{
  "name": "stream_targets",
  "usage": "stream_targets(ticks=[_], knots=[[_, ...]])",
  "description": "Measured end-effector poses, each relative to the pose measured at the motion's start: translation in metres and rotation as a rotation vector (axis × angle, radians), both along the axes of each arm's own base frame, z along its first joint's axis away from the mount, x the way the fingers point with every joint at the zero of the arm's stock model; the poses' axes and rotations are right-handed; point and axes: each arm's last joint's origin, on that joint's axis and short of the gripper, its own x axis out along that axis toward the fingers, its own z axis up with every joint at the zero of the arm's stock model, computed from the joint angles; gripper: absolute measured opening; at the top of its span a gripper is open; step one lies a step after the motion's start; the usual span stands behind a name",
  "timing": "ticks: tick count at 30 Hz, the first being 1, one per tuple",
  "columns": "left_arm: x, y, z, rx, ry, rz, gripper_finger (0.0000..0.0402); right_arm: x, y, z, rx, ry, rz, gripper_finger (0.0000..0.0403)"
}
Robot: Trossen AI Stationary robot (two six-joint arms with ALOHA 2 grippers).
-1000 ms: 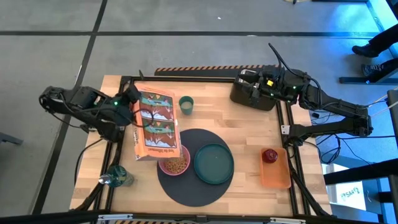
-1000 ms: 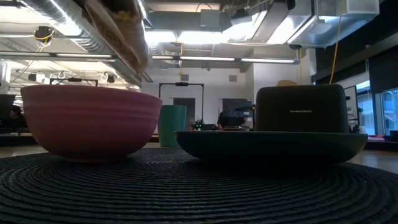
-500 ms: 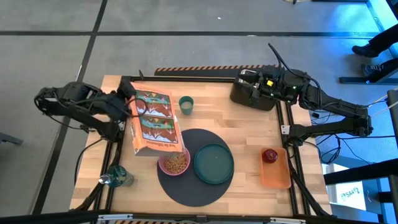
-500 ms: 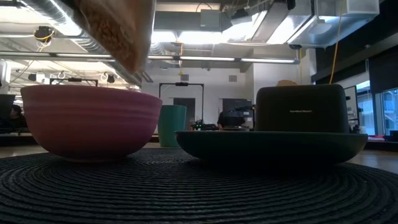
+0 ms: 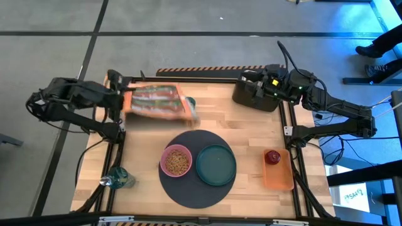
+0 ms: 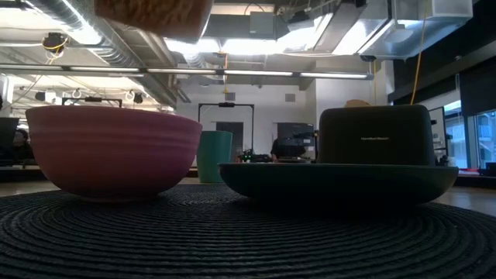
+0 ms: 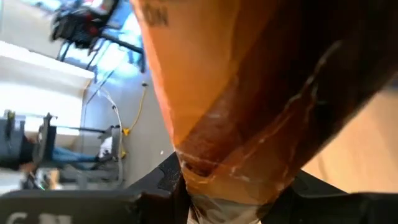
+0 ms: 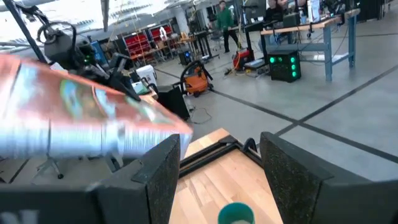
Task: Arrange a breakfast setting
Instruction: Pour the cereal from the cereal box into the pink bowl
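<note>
Left end effector (image 5: 124, 100): clamped on orange bag (image 5: 158, 103), long axis 3–9 o'clock.
Pink bowl (image 5: 176, 161): 5 o'clock.
Right end effector (image 8: 217, 180): open, over toaster (image 5: 254, 92).

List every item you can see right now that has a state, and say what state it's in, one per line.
Orange cereal bag: lifted off the table, held by the left gripper, blurred in motion.
Pink bowl: on the round dark-grey mat, filled with brown cereal.
Dark-green plate: on the mat, empty.
Small dark-red fruit: lying in the orange rectangular tray.
Right gripper: open, empty, over the black toaster.
</note>
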Motion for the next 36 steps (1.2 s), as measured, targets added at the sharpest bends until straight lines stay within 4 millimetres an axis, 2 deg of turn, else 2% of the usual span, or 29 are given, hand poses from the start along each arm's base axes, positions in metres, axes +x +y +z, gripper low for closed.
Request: stream_targets(ticks=[8,12,15,19,21,27,31,36], knots=[[0.004,0.004,0.017,-0.223,-0.414,0.194,0.0127,0.0,0.001,0.004,-0.022,-0.032,0.032,0.0209],[0.017,0.005,0.005,-0.32,-0.571,0.261,0.0127,0.0,0.001,0.004,-0.031,-0.033,0.046,0.0209],[0.029,0.006,-0.017,-0.396,-0.694,0.343,0.0127,0.001,0.002,0.004,-0.032,-0.033,0.08,0.0209],[0.043,0.009,-0.057,-0.482,-0.861,0.53,0.0127,0.001,0.003,0.002,-0.026,-0.014,0.114,0.0209],[0.046,0.01,-0.08,-0.513,-0.89,0.627,0.0127,0.001,0.003,0.001,-0.021,0.001,0.126,0.0209],[0.054,0.011,-0.155,-0.529,-0.832,0.81,0.0127,0.001,0.004,-0.004,-0.005,0.05,0.151,0.0209],[0.054,0.016,-0.195,-0.501,-0.774,0.908,0.0127,0.001,0.005,-0.006,0.0,0.067,0.163,0.0209],[0.046,0.025,-0.234,-0.474,-0.723,1.013,0.0127,0.001,0.005,-0.009,0.007,0.09,0.179,0.0209]])
